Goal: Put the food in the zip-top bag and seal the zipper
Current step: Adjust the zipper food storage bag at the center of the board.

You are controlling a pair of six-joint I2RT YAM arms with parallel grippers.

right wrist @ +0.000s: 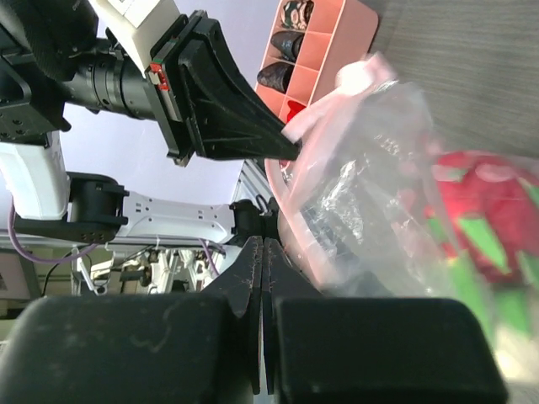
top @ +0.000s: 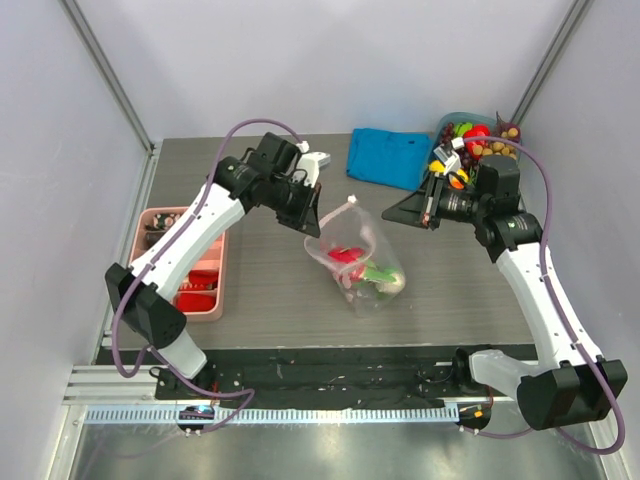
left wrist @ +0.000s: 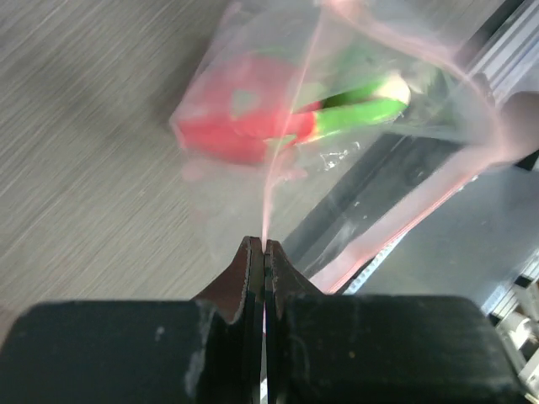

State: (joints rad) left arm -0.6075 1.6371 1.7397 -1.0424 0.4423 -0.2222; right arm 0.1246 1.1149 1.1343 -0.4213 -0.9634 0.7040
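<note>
Left gripper: you pinch the zipper tight; zip-top bag hangs at 4 o'clock
Right gripper: your jaws are pressed together; 3 o'clock of the bag's mouth
Food: red and green pieces inside bag

Closed right claw, left claw pinching zip-top bag rim, red-green food inside

The left arm and right arm are built alike: smooth white link shells between rounded black joint housings, with a thin purple cable looping loosely along each. The left gripper and right gripper have matte black wedge-shaped fingers tapering to thin tips, on scuffed black blocks; small red tabs mark the left one's base.
</note>
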